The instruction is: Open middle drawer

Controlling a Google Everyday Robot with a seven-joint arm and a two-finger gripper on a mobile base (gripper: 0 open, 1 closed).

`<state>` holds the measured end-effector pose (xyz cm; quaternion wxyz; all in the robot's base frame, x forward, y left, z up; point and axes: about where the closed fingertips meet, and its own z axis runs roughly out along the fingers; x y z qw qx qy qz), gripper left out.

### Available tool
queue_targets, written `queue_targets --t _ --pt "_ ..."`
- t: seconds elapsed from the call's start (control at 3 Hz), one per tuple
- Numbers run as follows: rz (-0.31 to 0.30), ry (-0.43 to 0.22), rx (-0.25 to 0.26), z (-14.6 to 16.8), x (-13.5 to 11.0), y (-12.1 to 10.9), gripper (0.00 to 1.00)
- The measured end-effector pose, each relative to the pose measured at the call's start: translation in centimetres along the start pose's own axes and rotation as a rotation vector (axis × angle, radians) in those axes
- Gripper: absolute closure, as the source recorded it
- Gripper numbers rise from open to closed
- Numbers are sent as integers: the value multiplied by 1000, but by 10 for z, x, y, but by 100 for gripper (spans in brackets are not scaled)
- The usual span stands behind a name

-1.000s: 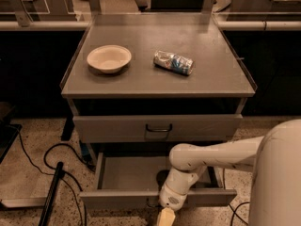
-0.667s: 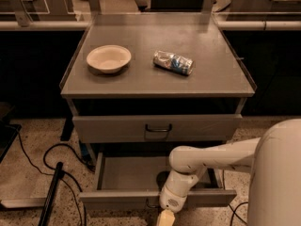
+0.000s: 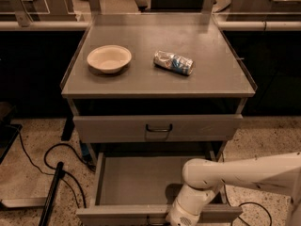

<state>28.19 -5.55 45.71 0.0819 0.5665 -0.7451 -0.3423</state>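
Note:
The middle drawer (image 3: 134, 180) of the grey metal cabinet stands pulled out, showing a plain grey tray with nothing in it. Its front panel (image 3: 117, 215) lies along the bottom edge of the view, and its handle partly shows. My gripper (image 3: 181, 216) is at the end of the white arm (image 3: 235, 171), down at the centre of the drawer's front, partly cut off by the frame's bottom edge. The top drawer (image 3: 157, 127) above it is shut, and its dark loop handle shows.
On the cabinet top (image 3: 141, 81) lie a cream bowl (image 3: 109, 58) at the left and a crushed can (image 3: 173, 62) at the right. Black cables (image 3: 51, 161) and a dark pole (image 3: 51, 194) lie on the speckled floor to the left. Counters stand behind.
The middle drawer has slid further out toward the camera. My gripper has moved out with its front panel to the bottom edge of the view.

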Motion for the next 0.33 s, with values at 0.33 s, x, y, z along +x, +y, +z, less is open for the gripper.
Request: queue_targets --t 0.33 --pt "1 -3 -2 0 2 2 0"
